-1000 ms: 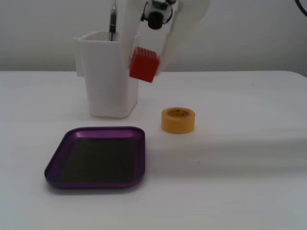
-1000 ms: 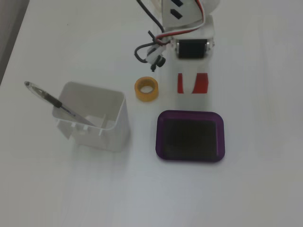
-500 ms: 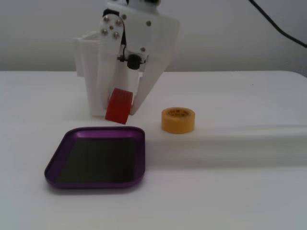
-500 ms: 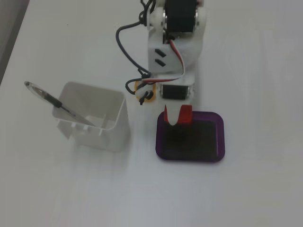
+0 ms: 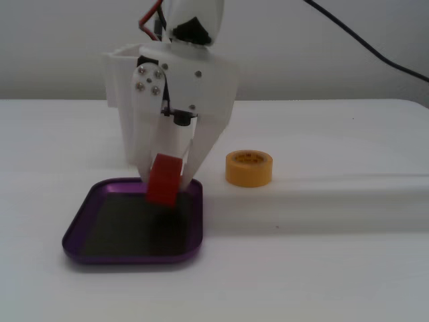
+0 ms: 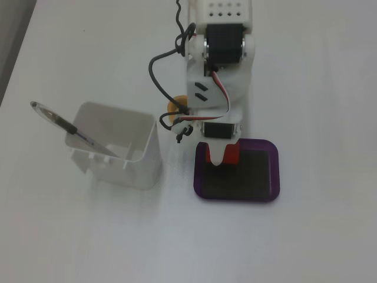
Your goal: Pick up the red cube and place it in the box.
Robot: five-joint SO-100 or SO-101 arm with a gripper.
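The gripper (image 5: pixel 165 180) has its jaws clamped on the red cube (image 5: pixel 163 179), which hangs tilted just above the far edge of the box (image 5: pixel 77 231). Judged status: pickup and carry done; lowering and release outstanding. In the other fixed view the white container (image 6: pixel 138 159) stands left of the box, apart.

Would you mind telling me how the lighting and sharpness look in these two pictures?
In the fixed view from the side, soft even light, slightly blurred; the red cube in the claw casts a dim shadow into the box. In the fixed view from above, the table is bright and washed out, with faint shadows beside the white container.
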